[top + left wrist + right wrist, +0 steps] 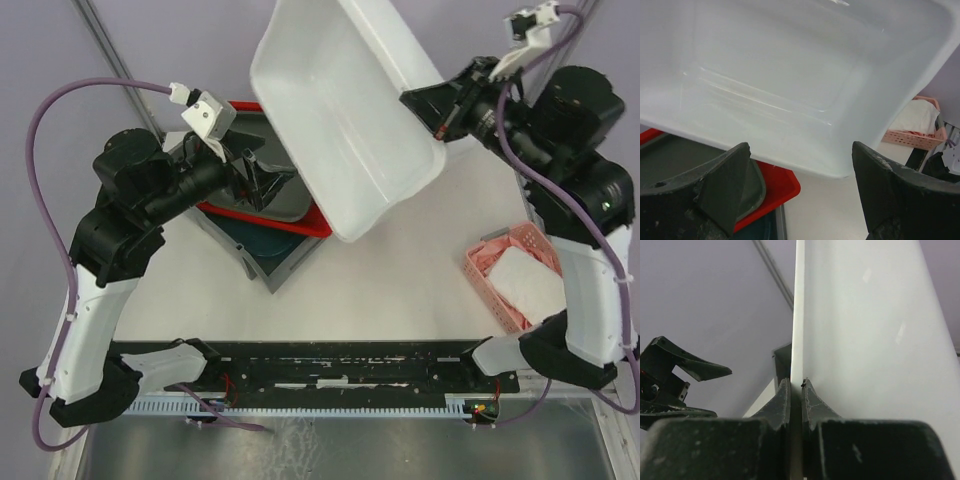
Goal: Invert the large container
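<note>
White table (pixel 400 290), pale lilac backdrop (pixel 60 40)

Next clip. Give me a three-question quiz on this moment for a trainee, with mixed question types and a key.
1. True or false: the left pincer is clamped on the large white container.
2. Which pincer grips the container's rim? A) the left one B) the right pincer C) both
3. Fill in: the container is lifted and tilted, and its lower end hangs over a ___ tray.

Key: 1 false, its jaws stand wide apart; 2 B; 3 red.
</note>
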